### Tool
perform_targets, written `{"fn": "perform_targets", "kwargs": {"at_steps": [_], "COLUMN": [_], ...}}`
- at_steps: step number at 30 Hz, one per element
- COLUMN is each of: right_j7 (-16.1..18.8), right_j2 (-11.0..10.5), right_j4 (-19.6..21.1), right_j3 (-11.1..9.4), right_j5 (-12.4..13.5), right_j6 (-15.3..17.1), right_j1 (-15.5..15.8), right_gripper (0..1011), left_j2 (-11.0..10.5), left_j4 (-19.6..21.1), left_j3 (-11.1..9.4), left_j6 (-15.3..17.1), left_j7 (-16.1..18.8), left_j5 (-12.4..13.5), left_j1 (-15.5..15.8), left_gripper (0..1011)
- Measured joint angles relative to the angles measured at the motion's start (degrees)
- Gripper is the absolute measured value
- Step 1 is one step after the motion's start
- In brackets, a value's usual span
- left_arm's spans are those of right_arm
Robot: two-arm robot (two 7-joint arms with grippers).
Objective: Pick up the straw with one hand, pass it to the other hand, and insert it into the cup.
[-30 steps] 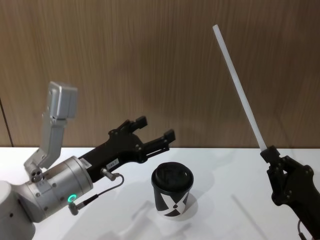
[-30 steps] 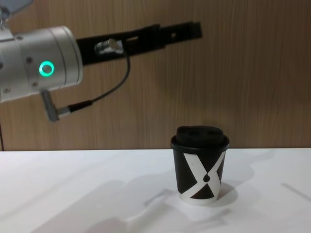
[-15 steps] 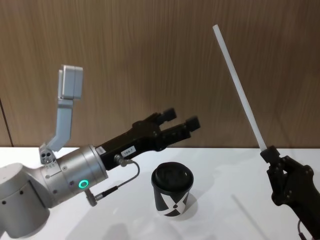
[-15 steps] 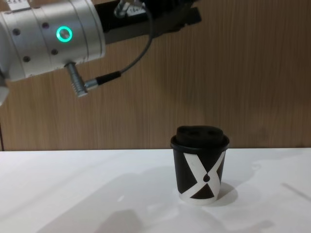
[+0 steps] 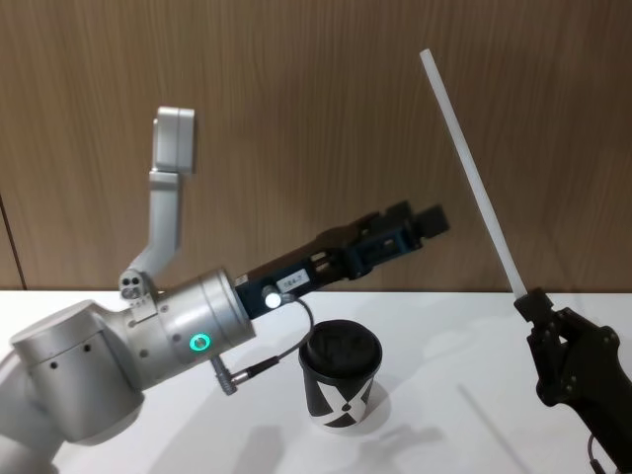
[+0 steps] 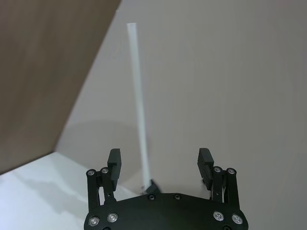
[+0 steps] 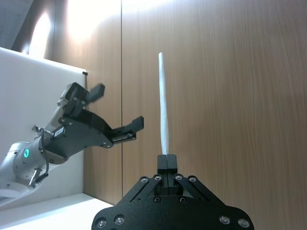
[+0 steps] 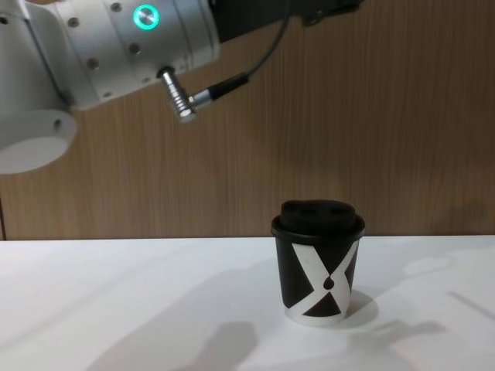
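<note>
left gripper (image 5: 415,221): mine, fingers (image 5: 432,219) spread wide, raised above the cup and pointing right toward the straw (holding nothing).
cup (image 5: 341,380): upright, low in the middle, below my left gripper.
straw (image 5: 474,178): just right of my left gripper, near but apart; long axis steep, top leaning left.
right gripper (image 5: 534,302): low right, pinching the straw's bottom end.
line-up: my left wrist view has the shaft between the open fingers, farther out.

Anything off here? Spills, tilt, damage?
Nothing stands out. The cup stands upright on the table, lid on, nothing spilled. The straw is straight, pinched at its lower end by the right gripper. The left gripper is open, apart from it.
</note>
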State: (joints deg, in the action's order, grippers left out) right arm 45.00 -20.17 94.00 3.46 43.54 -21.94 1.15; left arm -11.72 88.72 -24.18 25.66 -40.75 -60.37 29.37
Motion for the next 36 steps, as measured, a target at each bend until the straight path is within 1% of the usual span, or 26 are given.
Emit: {"fn": "perform_targets", "kwargs": {"at_steps": [3, 4, 11, 17, 26, 36], "right_j7": [0.00, 0.00, 0.00, 0.00, 0.00, 0.00], "right_j2": [0.00, 0.00, 0.00, 0.00, 0.00, 0.00], "right_j4": [0.00, 0.00, 0.00, 0.00, 0.00, 0.00], "right_j3": [0.00, 0.00, 0.00, 0.00, 0.00, 0.00], "right_j5": [0.00, 0.00, 0.00, 0.00, 0.00, 0.00], "right_j6": [0.00, 0.00, 0.00, 0.00, 0.00, 0.00], "right_j1": [0.00, 0.00, 0.00, 0.00, 0.00, 0.00], "right_gripper": [0, 0, 0, 0, 0, 0], "left_j2": [0.83, 1.33, 3.68, 5.07, 5.96, 5.99], "left_j4": [-1.07, -1.81, -5.10, -7.03, -8.70, -9.51], "left_j3": [-0.42, -0.68, -1.74, -2.22, -2.84, -3.67], "left_j6": [0.64, 1.12, 2.43, 2.82, 2.75, 1.97], "left_j7": [-1.15, -2.09, -5.51, -6.85, -7.93, -9.07], "left_j5": [-1.10, -1.96, -4.97, -6.71, -7.94, -8.27], "left_j1": [0.63, 1.05, 2.79, 3.61, 3.99, 4.16], "left_gripper": [1000, 1000, 1001, 1000, 1000, 1000]}}
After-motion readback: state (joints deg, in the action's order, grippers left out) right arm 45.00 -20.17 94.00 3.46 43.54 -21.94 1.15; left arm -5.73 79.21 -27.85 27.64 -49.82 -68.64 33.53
